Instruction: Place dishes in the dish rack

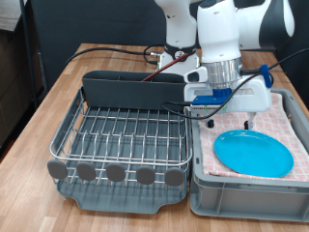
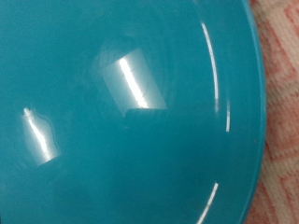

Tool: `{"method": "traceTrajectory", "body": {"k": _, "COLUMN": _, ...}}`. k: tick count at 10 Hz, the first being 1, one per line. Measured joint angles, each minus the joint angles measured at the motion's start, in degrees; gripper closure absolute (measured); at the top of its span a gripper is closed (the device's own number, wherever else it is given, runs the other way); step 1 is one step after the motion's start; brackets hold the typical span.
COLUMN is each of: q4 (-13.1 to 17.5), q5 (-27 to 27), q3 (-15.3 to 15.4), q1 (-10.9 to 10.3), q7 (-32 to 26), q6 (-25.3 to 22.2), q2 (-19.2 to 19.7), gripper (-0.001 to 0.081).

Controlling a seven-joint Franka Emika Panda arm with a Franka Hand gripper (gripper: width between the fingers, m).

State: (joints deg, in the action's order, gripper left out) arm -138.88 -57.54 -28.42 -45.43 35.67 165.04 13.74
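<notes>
- The claw [image 1: 231, 124] hangs over the grey tub [image 1: 241, 188] at the exterior view's right, just above the far edge of the light-blue plate [image 1: 253, 153]
- Two thin fingers point down towards the cloth beside the plate's far rim; they stand apart with nothing seen between them, so the claw reads as open and empty
- The plate lies flat on the pink-and-white checkered cloth [image 1: 290, 121] that lines the tub, towards the near right of that tub
- From the claw the plate spreads nearward and a little to the right; being round, it has no long axis, so what counts is its far rim, which lies almost directly under the fingers
- The wrist view is filled by the plate [image 2: 121, 121], its curved rim and a strip of the cloth [image 2: 280, 112] showing at one side; no fingertips show there
- The dish rack [image 1: 121, 140] sits on the table [image 1: 43, 101] at the exterior view's left, touching or just beside the tub, with its tall grey trough [image 1: 130, 92] along the far side
- No dish shows on the rack's wire grid, so by my reading the plate is not yet moved
- I cannot make out the wooden spoon or the white cup in either view
</notes>
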Motion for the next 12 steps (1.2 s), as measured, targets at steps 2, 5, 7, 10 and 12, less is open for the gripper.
{"method": "traceTrajectory", "body": {"k": 2, "q4": 1.1, "q5": -1.7, "q3": 0.5, "q1": 0.5, "q7": -1.8, "q6": 0.0, "q2": 1.3, "gripper": 0.0004}}
{"method": "traceTrajectory", "body": {"k": 5, "q4": 2.4, "q5": -3.4, "q3": 1.0, "q1": 0.9, "q7": -3.3, "q6": 0.0, "q2": 2.8, "gripper": 0.0004}}
{"method": "traceTrajectory", "body": {"k": 7, "q4": 3.1, "q5": -4.3, "q3": 1.4, "q1": 1.3, "q7": -4.3, "q6": -0.1, "q2": 3.4, "gripper": 0.0004}}
{"method": "traceTrajectory", "body": {"k": 10, "q4": 4.0, "q5": -4.6, "q3": 1.6, "q1": 1.6, "q7": -4.7, "q6": -0.6, "q2": 4.3, "gripper": 0.0004}}
{"method": "traceTrajectory", "body": {"k": 12, "q4": 4.3, "q5": -5.0, "q3": 1.6, "q1": 1.7, "q7": -4.8, "q6": -0.7, "q2": 4.5, "gripper": 0.0004}}
